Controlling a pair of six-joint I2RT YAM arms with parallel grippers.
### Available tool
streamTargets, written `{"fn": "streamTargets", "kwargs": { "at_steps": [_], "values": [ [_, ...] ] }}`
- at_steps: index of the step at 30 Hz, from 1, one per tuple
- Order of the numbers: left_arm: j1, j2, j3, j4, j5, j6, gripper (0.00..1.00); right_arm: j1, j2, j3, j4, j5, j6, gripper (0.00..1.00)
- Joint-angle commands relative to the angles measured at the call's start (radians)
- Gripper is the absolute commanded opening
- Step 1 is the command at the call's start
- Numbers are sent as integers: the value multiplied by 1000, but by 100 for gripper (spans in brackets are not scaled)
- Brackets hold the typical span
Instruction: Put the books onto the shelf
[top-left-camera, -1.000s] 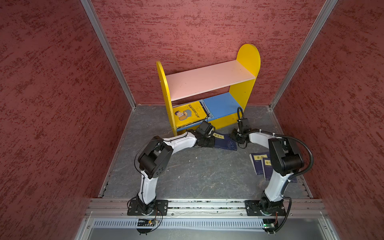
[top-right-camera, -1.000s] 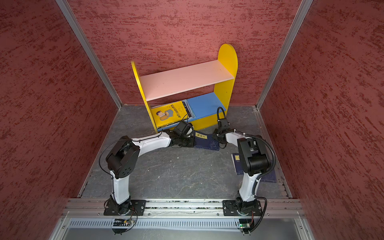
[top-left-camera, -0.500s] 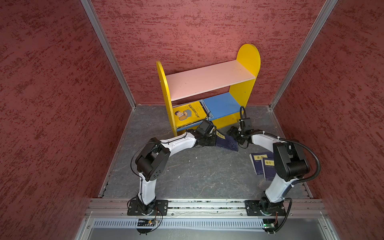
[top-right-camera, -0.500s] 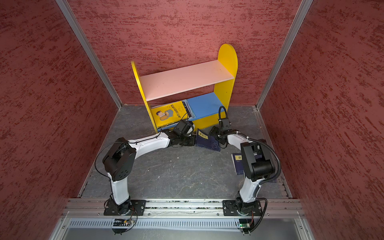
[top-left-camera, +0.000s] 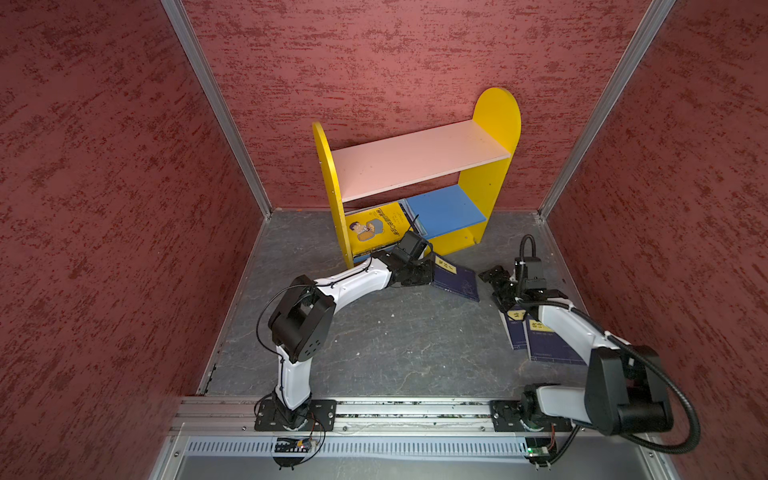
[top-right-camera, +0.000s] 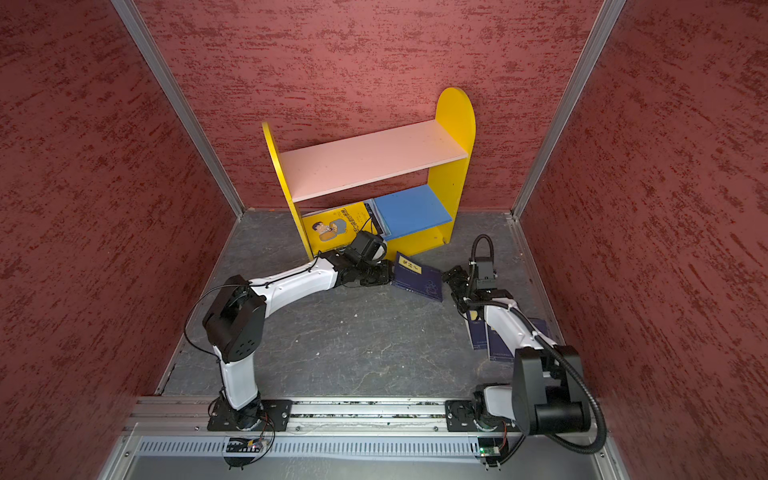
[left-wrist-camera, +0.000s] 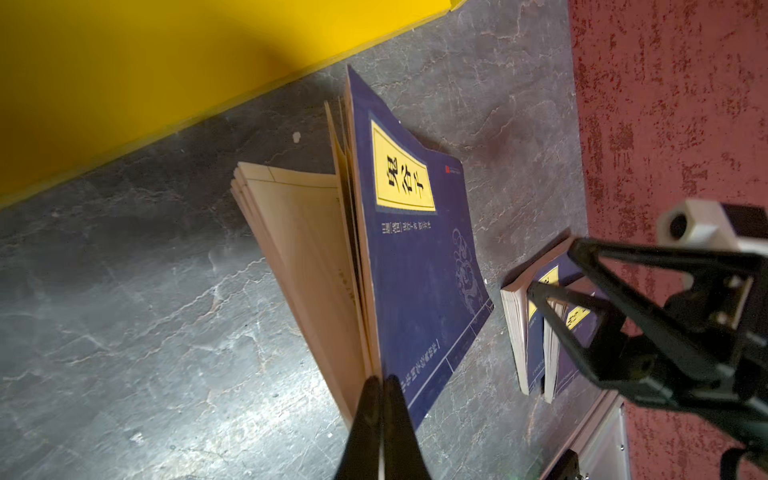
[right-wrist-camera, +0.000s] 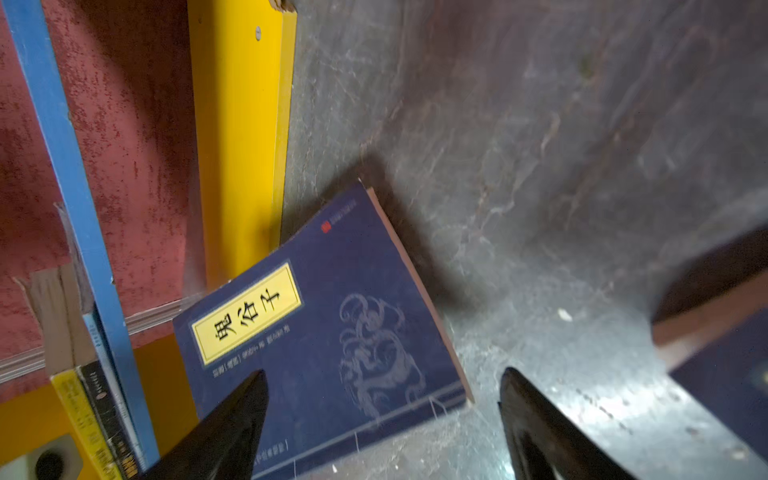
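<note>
While the left gripper (left-wrist-camera: 380, 384) was only just closing a second ago, it is now pressed tight on the edge of a navy book (top-left-camera: 457, 282). That side of the book has come up off the floor (top-left-camera: 395, 340), and the pages fan out under the cover. The right gripper (top-left-camera: 496, 286) was at the book's other edge. It has let go and pulled back, and its jaws are spread wide with nothing in them. The book is in front of the shelf (top-left-camera: 496, 124), not on it yet.

A yellow book (top-left-camera: 374, 226) lies on the left of the blue board (top-left-camera: 444, 208). More books are under it, but only their edges show. Two navy books (top-left-camera: 517, 334) lie on the floor at the right, partly hidden by the right arm (top-left-camera: 569, 328).

The left arm (top-left-camera: 353, 282) reaches low from its bent elbow toward the shelf. The right arm's elbow is raised high above the rail (top-left-camera: 415, 409), and its forearm stretches forward over the two books.
</note>
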Motion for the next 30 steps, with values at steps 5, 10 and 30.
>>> {"fn": "streamTargets", "kwargs": {
  "at_steps": [5,10,30],
  "values": [
    [24,-25,39,-33,34,-99,0,18,-172,-298,308,-102,399,85],
    [29,-34,28,4,77,-142,0,46,-224,-375,426,-73,502,85],
    [23,-77,19,53,182,-82,0,165,202,-296,1009,-104,676,36]
  ]
}}
